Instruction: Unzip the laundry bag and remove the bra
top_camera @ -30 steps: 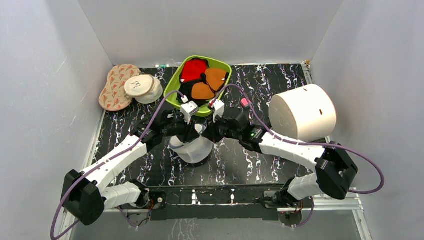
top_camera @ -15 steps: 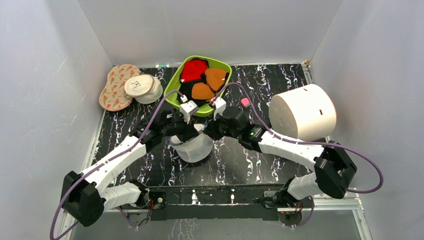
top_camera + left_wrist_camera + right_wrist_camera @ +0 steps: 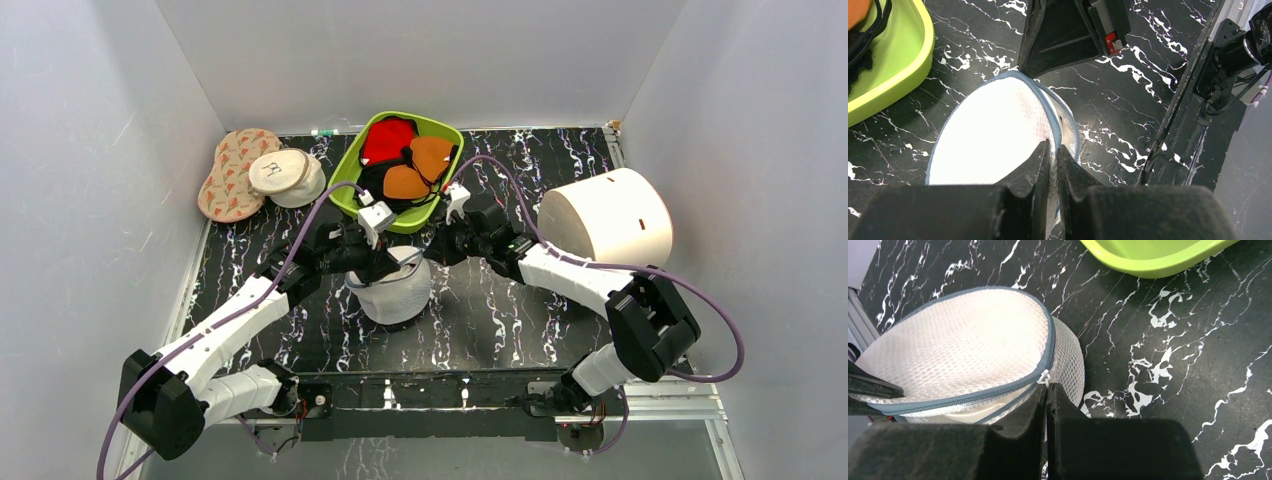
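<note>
The small white dome-shaped mesh laundry bag (image 3: pixel 392 292) sits near the middle of the black white-veined marble table top (image 3: pixel 500 310), between the two arms that reach in from the near edge. The left gripper (image 3: pixel 1052 161) has its jaws closed flat on the bag's near-left rim, pinching mesh and grey zipper seam together. This looks meant to anchor the soft bag so it cannot slide or turn while the zipper is drawn.

On the right side, the right gripper (image 3: pixel 1047 392) is closed to a hairline. The small white zipper pull (image 3: pixel 1044 376) sits right at its tips and is apparently nipped there (the contact itself is hidden between the pads). The two grips oppose each other, one bracing and one pulling.

A gap already shows under the grey zipper line. In it lies a smooth, pale, glossy surface, probably the white soft fabric bra (image 3: pixel 965 416), which has yet to leave the bag.

Just beyond the bag stands the lime-green plastic tray (image 3: pixel 441 203) holding red, orange and black garments. The large white cylinder (image 3: pixel 605 225) is far right.
</note>
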Robot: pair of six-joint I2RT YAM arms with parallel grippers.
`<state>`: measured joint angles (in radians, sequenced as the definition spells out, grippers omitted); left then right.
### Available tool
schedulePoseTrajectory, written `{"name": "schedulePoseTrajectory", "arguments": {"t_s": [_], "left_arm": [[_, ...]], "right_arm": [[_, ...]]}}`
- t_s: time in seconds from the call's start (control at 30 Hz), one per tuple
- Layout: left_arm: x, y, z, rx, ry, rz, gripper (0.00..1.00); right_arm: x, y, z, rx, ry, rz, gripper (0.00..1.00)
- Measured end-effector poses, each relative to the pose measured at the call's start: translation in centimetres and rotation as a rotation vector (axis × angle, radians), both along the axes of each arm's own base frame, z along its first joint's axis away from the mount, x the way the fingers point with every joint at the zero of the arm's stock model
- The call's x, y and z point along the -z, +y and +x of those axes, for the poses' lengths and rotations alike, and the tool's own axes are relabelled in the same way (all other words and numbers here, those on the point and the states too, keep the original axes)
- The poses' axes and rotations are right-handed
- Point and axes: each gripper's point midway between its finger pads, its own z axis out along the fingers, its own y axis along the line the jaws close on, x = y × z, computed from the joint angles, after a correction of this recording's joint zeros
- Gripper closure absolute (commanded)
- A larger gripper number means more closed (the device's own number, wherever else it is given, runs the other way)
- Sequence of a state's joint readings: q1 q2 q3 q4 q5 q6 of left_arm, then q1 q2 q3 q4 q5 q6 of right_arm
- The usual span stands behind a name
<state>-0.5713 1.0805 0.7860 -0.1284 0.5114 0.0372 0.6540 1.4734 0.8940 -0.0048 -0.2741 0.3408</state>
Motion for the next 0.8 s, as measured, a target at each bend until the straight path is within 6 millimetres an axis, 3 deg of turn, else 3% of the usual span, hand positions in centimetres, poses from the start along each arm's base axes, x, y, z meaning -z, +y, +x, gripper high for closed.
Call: {"name": "schedulePoseTrajectory", "arguments": {"t_s": [0.27,0.53,0.8], "left_arm": [[0.2,0.2,0.0,-0.012,0.005,0.012,0.83],[1.0,0.8,0.2,-0.042,0.014,0.048,0.59],[1.8,1.2,0.8,-0.073,0.021,0.077,0.58]], "right_arm": [[-0.5,0.5,-0.9,-0.084,0.002,0.002,1.0],[-4.5,1.6,-2.3,-0.158,-0.075,0.092,1.0],[-5.1,3.3,-4.6,-0.243,-0.08,0.117,1.0]]}}
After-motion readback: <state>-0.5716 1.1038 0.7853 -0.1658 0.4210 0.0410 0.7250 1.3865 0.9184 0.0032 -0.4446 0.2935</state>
